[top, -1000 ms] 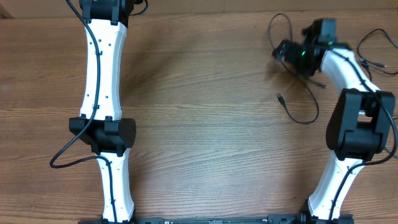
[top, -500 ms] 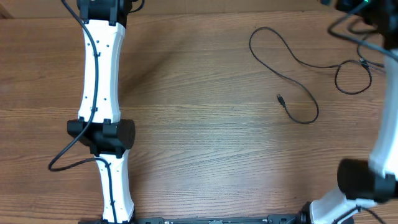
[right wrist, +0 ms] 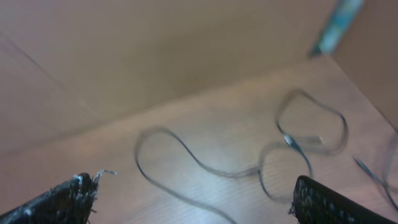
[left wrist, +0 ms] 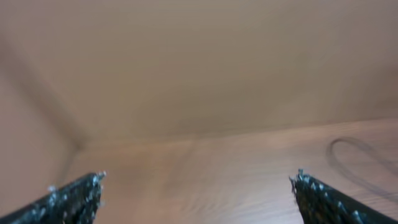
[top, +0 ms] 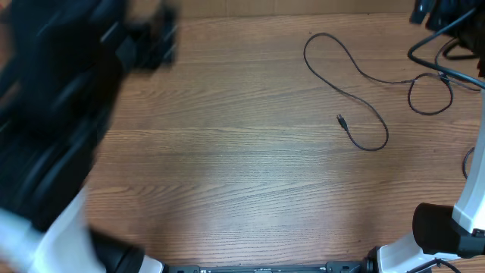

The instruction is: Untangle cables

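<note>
A thin black cable [top: 356, 72] lies loose on the wooden table [top: 242, 167] at the back right. It loops near the far edge, curls round a small plug end [top: 341, 119] and runs right into a second loop [top: 430, 112]. The right wrist view shows the same cable [right wrist: 205, 167] lying below and beyond my right gripper [right wrist: 196, 180], which is open with nothing between its fingers. My left gripper [left wrist: 199, 177] is open too, over bare wood, with a faint cable loop [left wrist: 348, 149] far to its right. In the overhead view my left arm [top: 68, 114] is a large dark blur.
A brown wall stands along the table's far edge [left wrist: 199, 68]. The right arm's thicker black wires [top: 424, 47] hang at the top right corner. The right arm's base [top: 424, 235] stands at the front edge. A teal strip [right wrist: 339, 22] shows beyond the far right corner.
My right arm has lifted off the cable and drawn back to the top right corner, leaving the cable spread out. My left arm has swung up close to the overhead camera, blurred.
</note>
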Available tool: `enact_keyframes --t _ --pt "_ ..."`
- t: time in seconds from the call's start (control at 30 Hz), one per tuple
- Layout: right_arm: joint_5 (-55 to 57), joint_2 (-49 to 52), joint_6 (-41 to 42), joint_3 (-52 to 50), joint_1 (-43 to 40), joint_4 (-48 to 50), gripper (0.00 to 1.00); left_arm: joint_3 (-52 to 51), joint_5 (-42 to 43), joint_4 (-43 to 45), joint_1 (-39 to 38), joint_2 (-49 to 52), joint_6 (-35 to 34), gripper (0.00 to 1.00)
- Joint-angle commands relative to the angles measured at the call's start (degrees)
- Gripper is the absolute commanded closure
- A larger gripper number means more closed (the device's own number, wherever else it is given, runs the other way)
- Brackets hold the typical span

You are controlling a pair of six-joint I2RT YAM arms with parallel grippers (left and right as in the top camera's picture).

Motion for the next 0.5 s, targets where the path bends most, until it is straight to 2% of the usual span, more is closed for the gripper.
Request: enact_keyframes --t 0.0,0.03,0.2,0.37,0.47 --pt "-9.51 1.07 -0.57 -0.20 0.09 5.62 0.00 -0.81 -15.74 -6.29 -3.26 -5.03 -12.41 0.00" --pt "-12.63 1.38 -1.07 -0.20 0.15 7.72 0.00 -2.36 -14.69 -6.01 -5.20 -7.76 -11.78 0.00" --pt "-22.82 2.75 -1.99 -0.20 0.98 13.16 0.00 -11.82 -22.67 -6.27 -17.64 -17.49 -16.22 0.00" --pt "-23.04 3.61 -1.99 -0.20 2.58 13.14 0.00 -27.47 -31.39 -6.27 -21.24 -20.83 -23.28 0.00" --pt "-23.02 3.65 -1.99 -0.20 3.39 13.05 0.00 -31.76 -34.51 -6.25 -21.20 -20.48 -24.83 0.00"
